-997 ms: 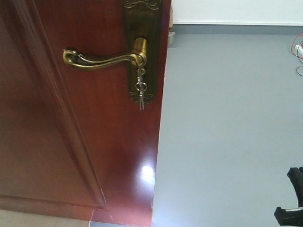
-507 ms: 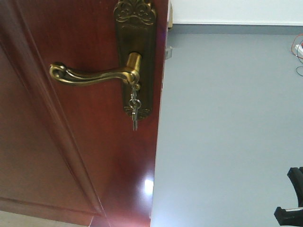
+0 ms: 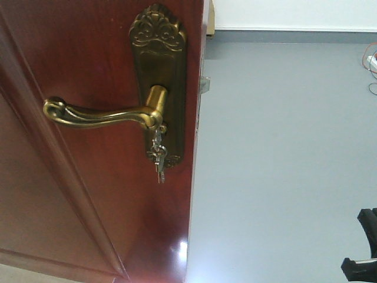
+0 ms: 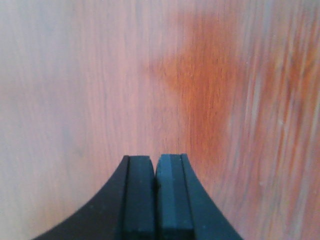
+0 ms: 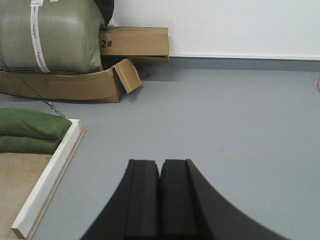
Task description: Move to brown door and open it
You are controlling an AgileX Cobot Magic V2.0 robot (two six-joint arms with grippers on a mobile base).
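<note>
Brown door [image 3: 88, 177] fills the left of your front view, its free edge already standing clear before grey floor [image 3: 283, 165], so it looks partly open. Left gripper [image 4: 156, 195] and right gripper [image 5: 160, 200] are both closed, empty; lever handle [image 3: 100, 115] is untouched.

The glossy reddish-brown panelled wooden door [image 3: 88, 194] fills the left half of the front view and blocks that side; its curved brass lever handle [image 3: 100, 115] sticks out from the ornate brass backplate [image 3: 162, 88], with small metal keys [image 3: 158, 156] hanging just below. Right of the door's edge, the grey floor [image 3: 283, 165] lies open to the white wall [image 3: 294, 13]. Ahead of the right wrist, bare floor; at its left stand a white wooden frame rail [image 5: 50, 175], green sandbags [image 5: 30, 130] and brown cardboard boxes [image 5: 135, 42]
</note>
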